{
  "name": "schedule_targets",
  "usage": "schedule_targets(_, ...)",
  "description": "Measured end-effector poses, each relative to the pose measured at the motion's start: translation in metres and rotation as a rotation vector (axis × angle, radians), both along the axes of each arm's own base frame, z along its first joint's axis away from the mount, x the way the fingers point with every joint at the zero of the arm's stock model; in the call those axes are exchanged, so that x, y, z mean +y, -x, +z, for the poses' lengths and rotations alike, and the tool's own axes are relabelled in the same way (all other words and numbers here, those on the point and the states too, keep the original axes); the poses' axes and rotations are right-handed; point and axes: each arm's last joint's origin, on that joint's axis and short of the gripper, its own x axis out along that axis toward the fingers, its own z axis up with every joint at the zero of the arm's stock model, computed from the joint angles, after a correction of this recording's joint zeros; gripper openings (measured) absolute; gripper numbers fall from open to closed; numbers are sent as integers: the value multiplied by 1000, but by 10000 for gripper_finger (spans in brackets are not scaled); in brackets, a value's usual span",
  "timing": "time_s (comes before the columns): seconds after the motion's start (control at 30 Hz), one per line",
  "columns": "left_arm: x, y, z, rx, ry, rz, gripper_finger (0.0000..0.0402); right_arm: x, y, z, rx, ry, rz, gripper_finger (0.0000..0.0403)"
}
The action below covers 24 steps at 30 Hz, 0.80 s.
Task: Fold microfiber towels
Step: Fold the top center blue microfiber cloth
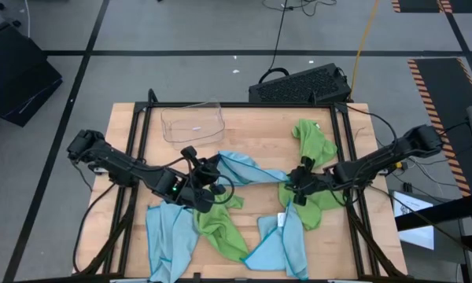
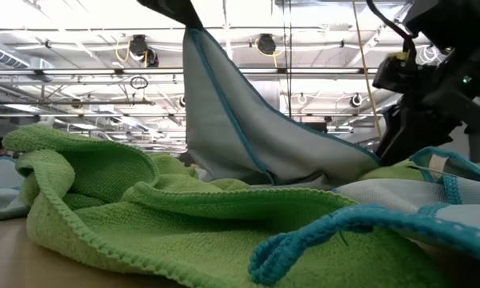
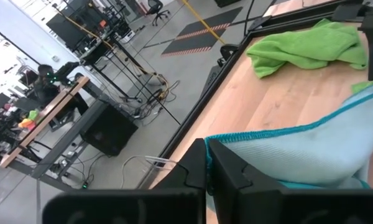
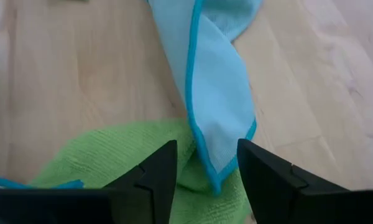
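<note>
A light blue microfiber towel stretches across the table's middle between my two grippers. My left gripper is shut on its left end and holds that end up. In the low view the towel slopes down from there to the table. Its far corner lies on a lime green towel. My right gripper is open and slants down, one finger on either side of that corner. I cannot tell whether the fingers touch it. My left gripper pinches the blue towel's teal-hemmed edge between its two shut fingers, coming nearly level from the table's left side. That end is lifted clear. The cloth runs fairly taut from the fingers down toward the table's right, where its other end rests on green cloth.
More towels lie around: a green one at the far right, a green one at the near middle, a blue one at the near left and a blue one at the near right. A clear plastic tray stands at the far edge.
</note>
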Motion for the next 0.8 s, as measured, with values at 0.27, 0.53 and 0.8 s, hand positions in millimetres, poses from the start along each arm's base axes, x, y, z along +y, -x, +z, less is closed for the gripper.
schedule_targets(0.27,0,0,0,0,1,1,12,-6,-9,-8,9,101,0,131)
schedule_targets(0.53,1,1,-1,14,0,2,15,-9,-7,-8,40,114,-5,46)
schedule_targets(0.8,-6,2,0,0,9,-26,9,-9,-14,8,89,181,-39,8)
